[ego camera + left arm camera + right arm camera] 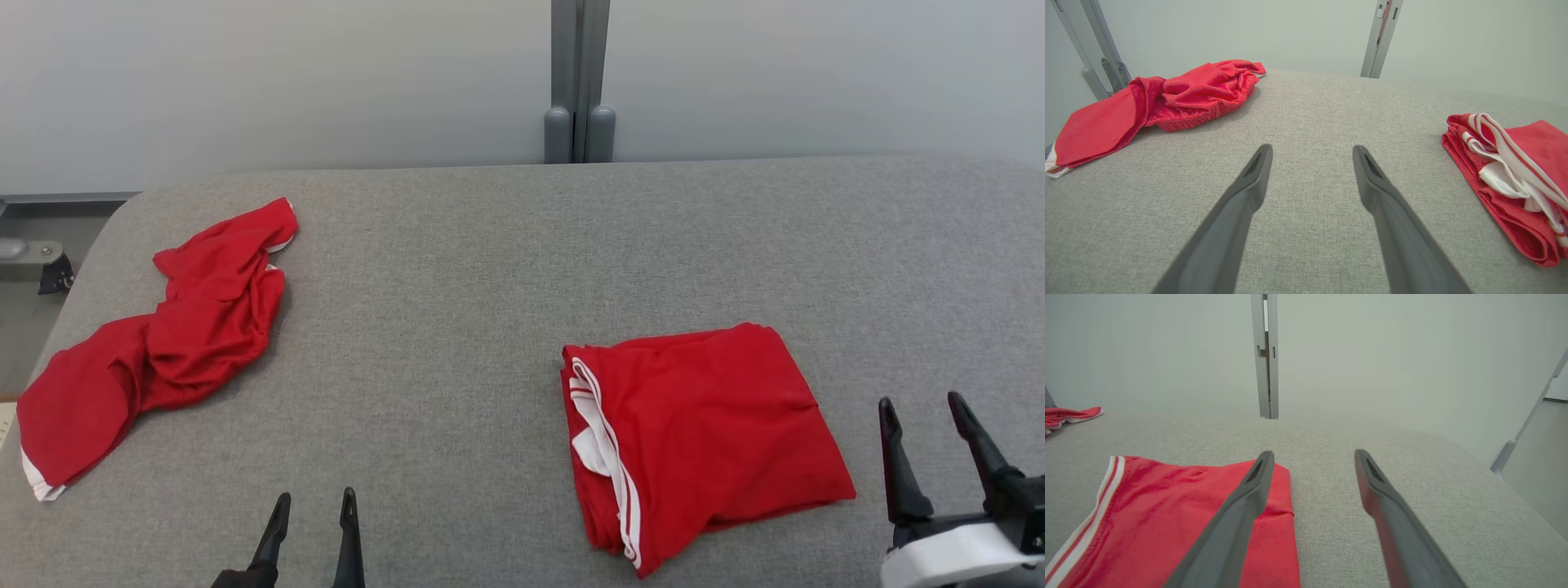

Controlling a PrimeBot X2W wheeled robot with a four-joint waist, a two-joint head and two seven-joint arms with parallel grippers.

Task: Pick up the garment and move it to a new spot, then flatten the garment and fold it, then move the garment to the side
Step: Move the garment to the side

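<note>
A crumpled red garment (163, 343) with white trim lies at the table's far left; the left wrist view shows it as the crumpled red garment (1155, 106) ahead to the left, and the right wrist view catches its edge (1067, 415). A folded red garment (702, 437) with white stripes rests right of centre, also seen as the folded garment (1511, 179) and the folded garment (1180, 522). My left gripper (317, 500) stands open at the bottom, empty, between the two garments. My right gripper (922, 408) is open and empty, just right of the folded one.
The grey padded table (490, 269) has a rounded far-left corner, and the crumpled garment lies along that left edge. A grey post (580, 82) stands against the pale wall behind. A metal frame (1102, 61) rises past the left corner.
</note>
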